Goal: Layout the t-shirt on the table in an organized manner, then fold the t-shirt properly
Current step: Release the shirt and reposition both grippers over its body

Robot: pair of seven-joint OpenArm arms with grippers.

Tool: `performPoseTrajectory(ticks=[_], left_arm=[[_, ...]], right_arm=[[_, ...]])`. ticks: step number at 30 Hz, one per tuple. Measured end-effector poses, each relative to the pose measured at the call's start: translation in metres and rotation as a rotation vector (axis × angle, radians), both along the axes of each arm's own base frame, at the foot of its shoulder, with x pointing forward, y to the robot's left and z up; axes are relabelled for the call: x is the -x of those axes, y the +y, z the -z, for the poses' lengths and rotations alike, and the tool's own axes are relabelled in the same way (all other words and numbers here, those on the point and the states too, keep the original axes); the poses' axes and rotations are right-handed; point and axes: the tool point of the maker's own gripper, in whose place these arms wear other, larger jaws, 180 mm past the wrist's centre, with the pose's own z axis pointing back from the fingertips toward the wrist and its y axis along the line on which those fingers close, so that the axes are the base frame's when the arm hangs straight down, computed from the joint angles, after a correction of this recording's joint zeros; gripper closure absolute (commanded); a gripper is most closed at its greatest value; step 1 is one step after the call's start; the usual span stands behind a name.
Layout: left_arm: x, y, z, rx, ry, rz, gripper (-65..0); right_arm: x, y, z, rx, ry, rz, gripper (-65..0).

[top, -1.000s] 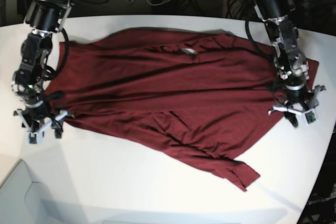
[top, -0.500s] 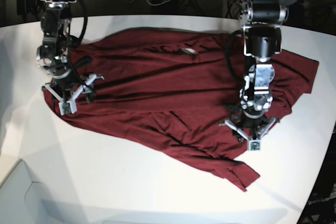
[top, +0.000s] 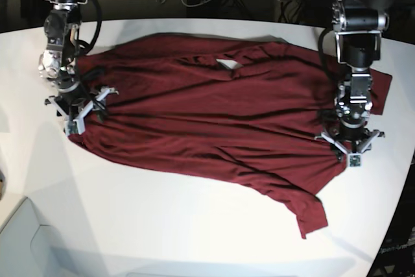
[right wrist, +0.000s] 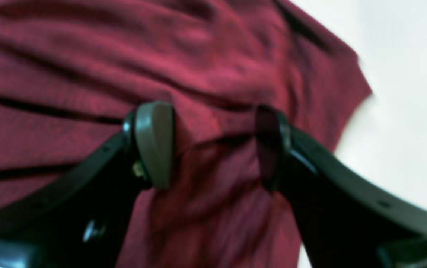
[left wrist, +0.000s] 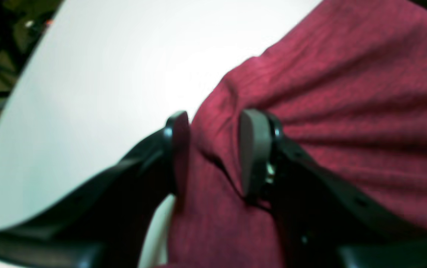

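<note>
A: Status: the plain maroon soft-cloth t-shirt (top: 214,121) lies spread across the smooth white tabletop (top: 162,225), wrinkled, with 1 sleeve trailing toward the near edge. Not flat yet, so I'd call this the layout phase.

B: Jaws?

A: Left gripper (left wrist: 213,149) has a ridge of cloth bunched between its 2 pads, right at the shirt's edge where it meets bare tabletop. The jaws are partly closed with fabric loose between them; it isn't a grip on the shirt. Right gripper (right wrist: 213,143) stands wider, over the shirt near a corner, with a fold of cloth rising between the pads. Whether it's actually clamped, I cannot tell.

B: Risks?

A: 3 I'd flag. 1: the left gripper sits near the hem, so once it closes, a pull could slip the cloth out. 2: if only 1 side really holds, stretching will drag the whole shirt sideways instead of flattening it. 3: the diagonal creases across the body and that trailing sleeve could get folded in if folding starts before they're smoothed.

B: Wrist views sharp enough?

A: Blurred. Layer count in either gripper isn't readable.
</note>
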Motion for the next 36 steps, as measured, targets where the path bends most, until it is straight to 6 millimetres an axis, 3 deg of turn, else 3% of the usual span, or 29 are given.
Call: performPoseTrajectory(ticks=[5, 11, 16, 19, 22, 26, 31, 34, 36], left_arm=[[0.018, 0.01, 0.001, -0.035, -0.011, 0.006, -22.2], [0.035, -0.002, -0.005, -0.057, -0.006, 0.037, -22.2], [0.051, 0.01, -0.024, -0.057, -0.065, -0.007, -22.2], [0.048, 0.018, -0.044, -0.07, -0.116, -0.025, -22.2], [0.04, 0.016, -0.063, -0.079, -0.169, -0.017, -22.2], [0.027, 0.008, -0.068, -0.056, -0.19, -0.021, -22.2], [-0.014, -0.024, -0.059, 0.045, -0.19, -0.017, -22.2], [-0.024, -0.042, -0.029, 0.056, -0.095, 0.032, -22.2], [-0.02, -0.052, -0.006, 0.05, -0.027, 0.063, -22.2]], right_arm=[[0.01, 0.009, -0.002, 0.002, -0.001, -0.019, -35.2], [0.026, 0.05, -0.005, -0.003, 0.017, -0.171, -34.9], [0.04, 0.047, -0.003, 0.009, 0.031, -0.171, -34.9], [0.043, 0.045, -0.008, 0.026, 0.027, -0.172, -34.9], [0.036, 0.047, -0.026, 0.04, -0.024, -0.181, -35.1], [0.008, 0.049, -0.045, 0.038, -0.09, -0.181, -35.1], [-0.011, 0.066, -0.034, -0.034, -0.079, -0.165, -35.1], [-0.015, 0.066, -0.02, -0.049, -0.041, -0.155, -35.1], [-0.015, 0.062, -0.013, -0.05, -0.019, -0.147, -35.0]])
